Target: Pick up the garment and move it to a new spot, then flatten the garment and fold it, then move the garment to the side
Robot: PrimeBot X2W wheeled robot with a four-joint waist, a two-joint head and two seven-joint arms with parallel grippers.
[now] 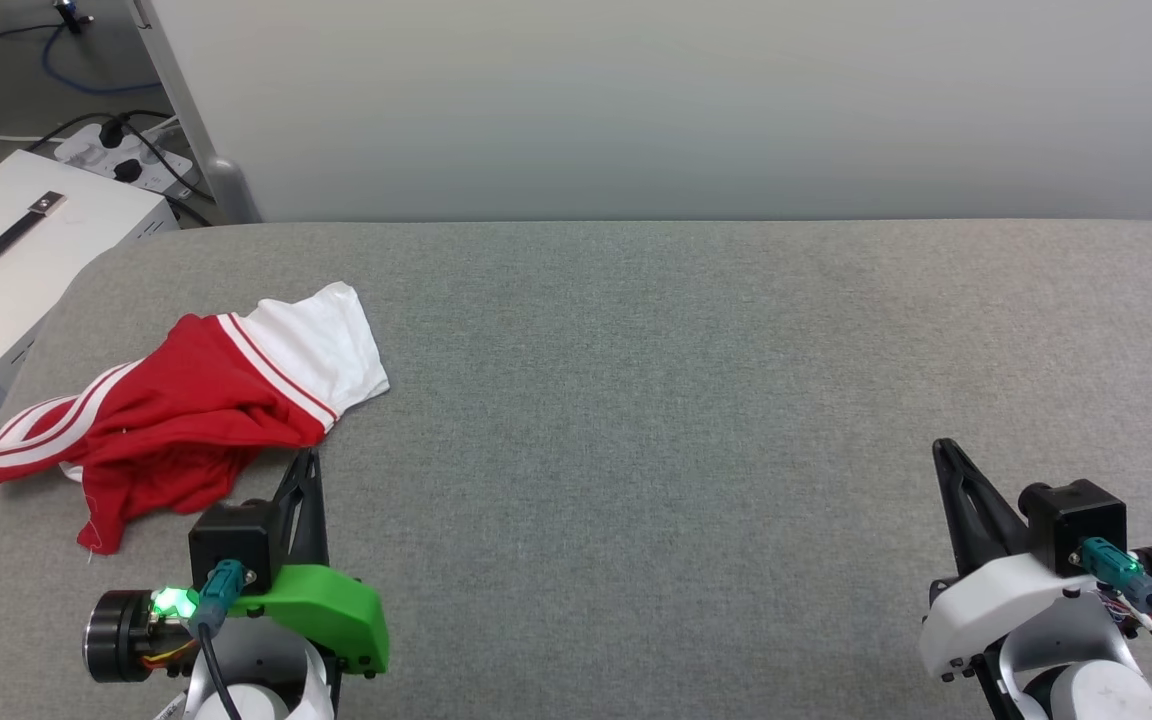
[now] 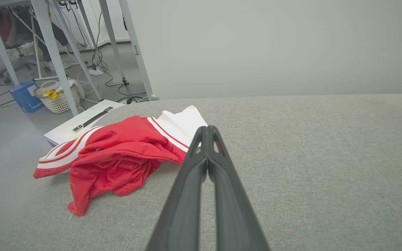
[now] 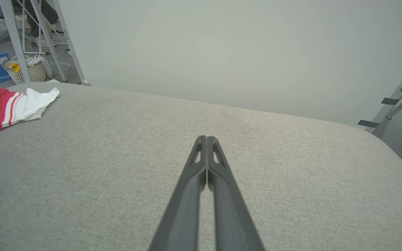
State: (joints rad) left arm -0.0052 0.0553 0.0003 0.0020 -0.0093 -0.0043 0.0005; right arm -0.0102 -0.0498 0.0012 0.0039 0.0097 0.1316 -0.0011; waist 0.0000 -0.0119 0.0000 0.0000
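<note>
Red jersey (image 1: 176, 410) bunched at the frame's left, near the table (image 1: 686, 400) edge. Left gripper (image 1: 304, 465) and right gripper (image 1: 941, 452) both pinched closed, empty. A careless grab could drag it overboard.

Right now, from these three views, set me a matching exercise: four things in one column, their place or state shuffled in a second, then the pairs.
Things:
1. garment
2. left gripper
3. right gripper
4. white case

Places or states:
A. jaws shut, over the bare grey table, far from the garment
B. off the table's left end, dark handle on top
C. crumpled near the table's left end
D. jaws shut, tips close by the garment

Pairs: 1-C, 2-D, 3-A, 4-B.
</note>
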